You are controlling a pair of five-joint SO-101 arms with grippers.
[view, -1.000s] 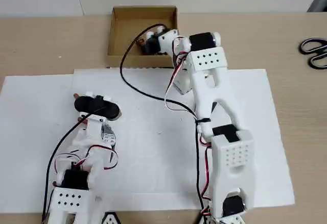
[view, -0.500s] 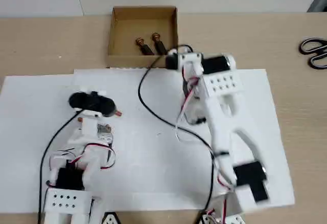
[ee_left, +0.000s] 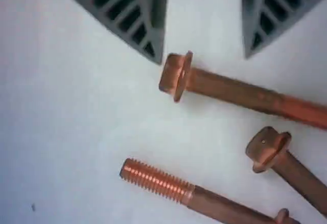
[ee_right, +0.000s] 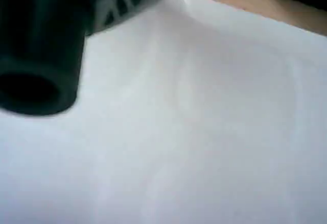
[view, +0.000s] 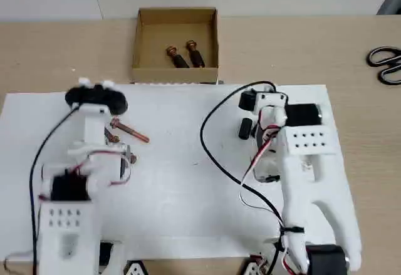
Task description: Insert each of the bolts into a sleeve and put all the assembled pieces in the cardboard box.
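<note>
Three copper bolts lie on the white paper [view: 188,181]. In the left wrist view my open left gripper [ee_left: 204,30] hovers just over the head of one bolt [ee_left: 176,76], with two more bolts [ee_left: 163,183] [ee_left: 268,150] beside it. From above, the left gripper [view: 97,103] sits left of a bolt [view: 130,131]. The cardboard box [view: 143,43] holds two assembled pieces [view: 177,57] [view: 194,54]. A black sleeve [view: 244,128] [ee_right: 38,60] lies on the paper right beside my right gripper [view: 257,115]; a grasp cannot be made out.
Scissors [view: 385,62] lie on the wooden table at the far right. The right arm's black cable [view: 207,143] loops over the middle of the paper. The paper's centre between both arms is bare.
The right arm has pulled back from the box to the paper, leaving two assembled pieces inside. The left arm has shifted left and farther away, uncovering the bolts.
</note>
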